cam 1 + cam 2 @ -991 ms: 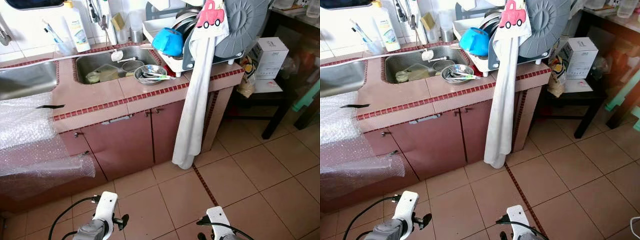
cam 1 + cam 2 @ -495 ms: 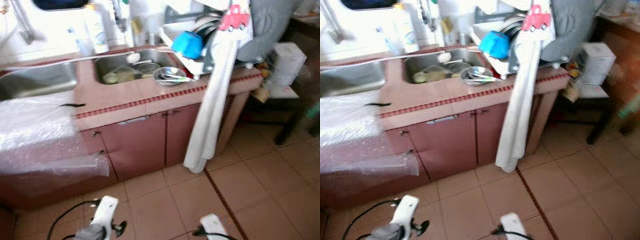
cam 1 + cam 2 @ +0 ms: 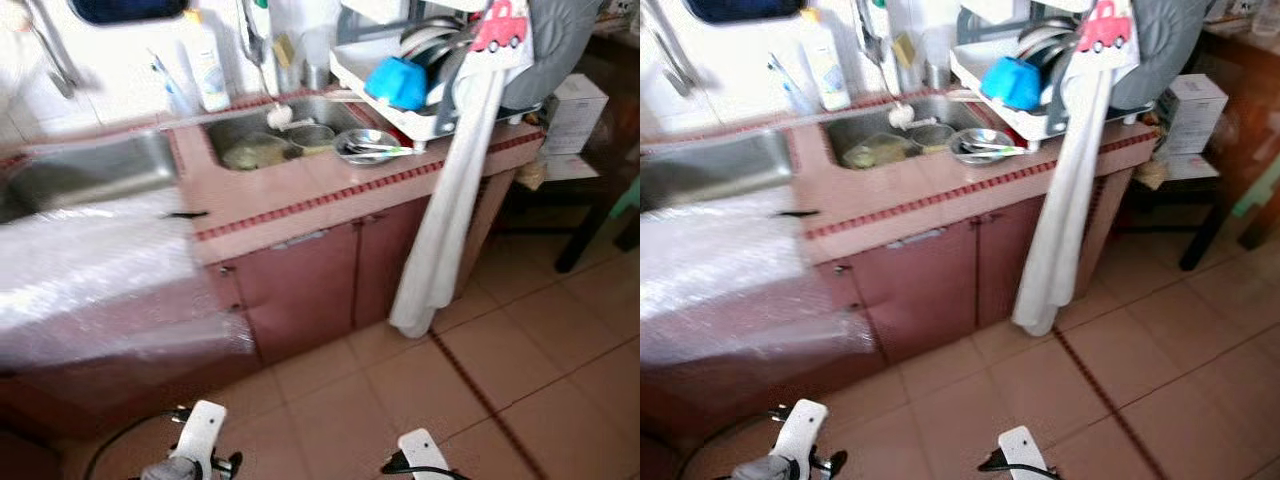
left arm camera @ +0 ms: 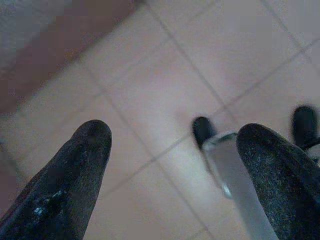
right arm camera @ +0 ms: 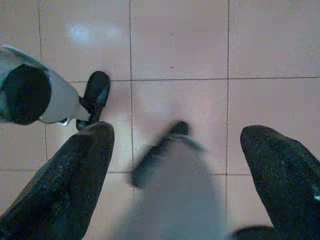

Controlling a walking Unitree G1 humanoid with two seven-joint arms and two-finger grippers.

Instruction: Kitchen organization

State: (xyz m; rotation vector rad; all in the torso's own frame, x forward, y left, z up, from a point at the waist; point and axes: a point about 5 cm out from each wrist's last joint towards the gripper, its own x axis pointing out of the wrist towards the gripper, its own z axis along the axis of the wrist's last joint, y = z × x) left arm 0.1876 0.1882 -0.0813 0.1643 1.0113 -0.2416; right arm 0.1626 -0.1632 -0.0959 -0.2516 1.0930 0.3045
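A pink-tiled desk [image 3: 300,190] with red trim was recorded across the upper half of the frame, over reddish-brown cabinet doors [image 3: 310,280]. A steel sink [image 3: 285,135] was set into it at upper centre, with a sponge-like item and small dishes inside; these were blurred. A steel bowl [image 3: 365,147] holding utensils was seen on the desk just beside the sink's right edge. A white dish rack [image 3: 420,100] at upper right was loaded with plates and a blue cup [image 3: 396,83]. A white towel [image 3: 445,220] was hung from the rack, down past the cabinet front, almost to the tiled floor [image 3: 540,360]. A white bottle [image 3: 208,70] was placed against the wall behind the sink. A second steel basin [image 3: 85,170] was noted at upper left, with bubble wrap [image 3: 100,280] draped over the desk edge below it. A white box [image 3: 572,105] was seen at far right on a dark side table.

The left tool [image 4: 175,150] was held low over the floor, its two fingers spread apart and holding nothing. The right tool [image 5: 175,150] was likewise held over the floor tiles, fingers parted and empty. Both arms were visible at the bottom edge of the head views.
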